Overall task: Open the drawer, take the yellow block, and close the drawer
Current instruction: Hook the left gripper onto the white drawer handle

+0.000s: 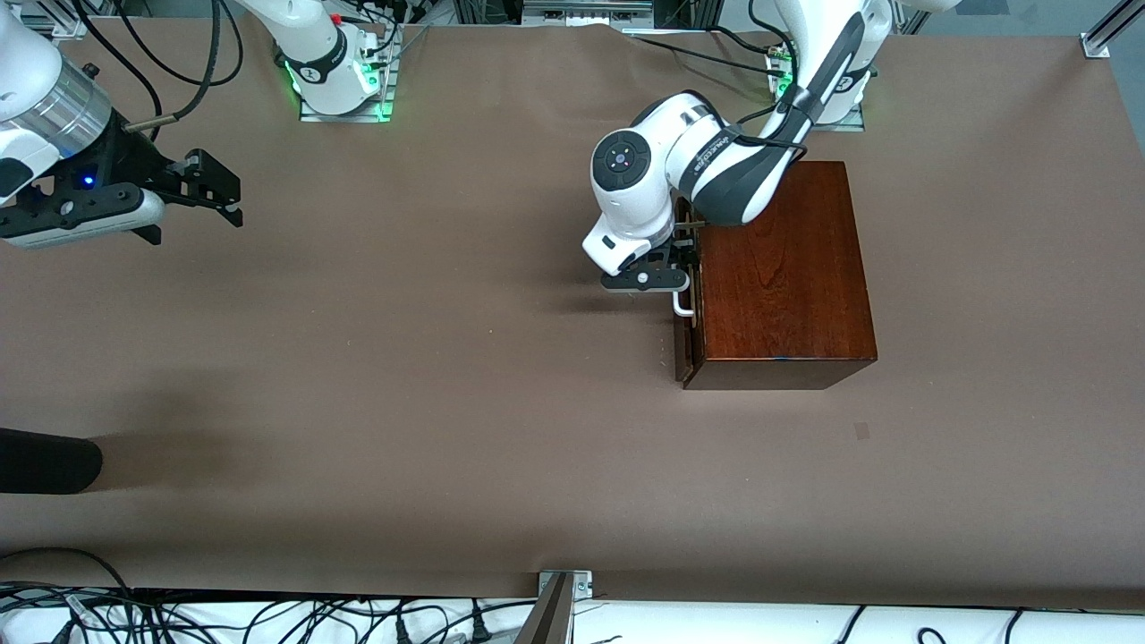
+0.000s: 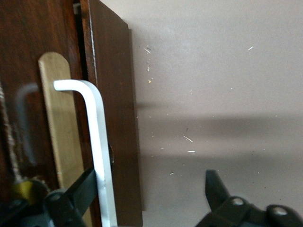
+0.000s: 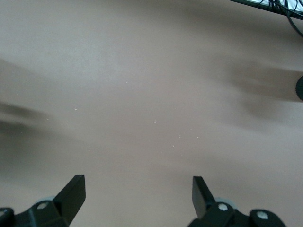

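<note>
A: Drawer [image 1: 687,295] of the dark reddish-brown wooden box [image 1: 776,268] — where, and shut?
B: Sits toward the left arm's end of the table [image 1: 447,402]. Looks barely ajar in the left wrist view, a thin dark gap showing along the front panel.

A: Handle?
B: White bar handle [image 2: 102,156] on the drawer front, with a pale wood strip [image 2: 59,123] beside it.

A: Left gripper [image 1: 677,268]?
B: Right at the drawer front, fingers spread apart. One black finger [image 2: 87,189] touching the white bar, the other well clear over bare table. Not clamped on anything.

A: Yellow block?
B: Not seen in any view.

A: Right gripper [image 1: 215,192]?
B: Waiting up in the air over the right arm's end of the table, jaws wide apart, holding nothing.

A: Anything in the way?
B: Only a dark rounded object [image 1: 45,461] at the table's edge, nearer the front camera, well apart from the box.
</note>
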Tool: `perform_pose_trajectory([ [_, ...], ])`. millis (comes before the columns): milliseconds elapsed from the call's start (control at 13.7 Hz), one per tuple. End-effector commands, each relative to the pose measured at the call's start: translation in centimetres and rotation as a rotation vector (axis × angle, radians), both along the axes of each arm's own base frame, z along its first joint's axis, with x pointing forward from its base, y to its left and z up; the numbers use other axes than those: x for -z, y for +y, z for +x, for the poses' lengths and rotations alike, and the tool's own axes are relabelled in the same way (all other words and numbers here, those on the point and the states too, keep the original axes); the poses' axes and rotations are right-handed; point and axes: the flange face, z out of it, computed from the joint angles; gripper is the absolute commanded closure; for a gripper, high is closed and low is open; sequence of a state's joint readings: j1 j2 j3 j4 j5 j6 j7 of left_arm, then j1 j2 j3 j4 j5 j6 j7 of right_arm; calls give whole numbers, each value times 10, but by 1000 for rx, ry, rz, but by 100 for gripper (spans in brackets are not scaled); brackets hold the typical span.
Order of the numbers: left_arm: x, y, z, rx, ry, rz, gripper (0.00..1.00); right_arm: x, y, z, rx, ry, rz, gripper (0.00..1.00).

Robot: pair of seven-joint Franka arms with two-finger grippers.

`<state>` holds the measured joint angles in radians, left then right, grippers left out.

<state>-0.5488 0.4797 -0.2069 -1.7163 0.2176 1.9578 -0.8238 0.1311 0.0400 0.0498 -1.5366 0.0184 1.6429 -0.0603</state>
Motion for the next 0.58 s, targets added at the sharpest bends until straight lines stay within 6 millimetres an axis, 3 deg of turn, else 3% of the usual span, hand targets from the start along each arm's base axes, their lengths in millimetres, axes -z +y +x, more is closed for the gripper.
perform_pose_trajectory([
  [0,25,-6,-3,13,-36,26,0,-7,1,-3,-3,-4,19,0],
  [364,38,-32,-14,14,-62,-11,0,-6,-4,-1,8,-1,20,0],
  [510,30,-49,-16,8,-92,-62,0,-6,-6,-2,11,5,19,0],
])
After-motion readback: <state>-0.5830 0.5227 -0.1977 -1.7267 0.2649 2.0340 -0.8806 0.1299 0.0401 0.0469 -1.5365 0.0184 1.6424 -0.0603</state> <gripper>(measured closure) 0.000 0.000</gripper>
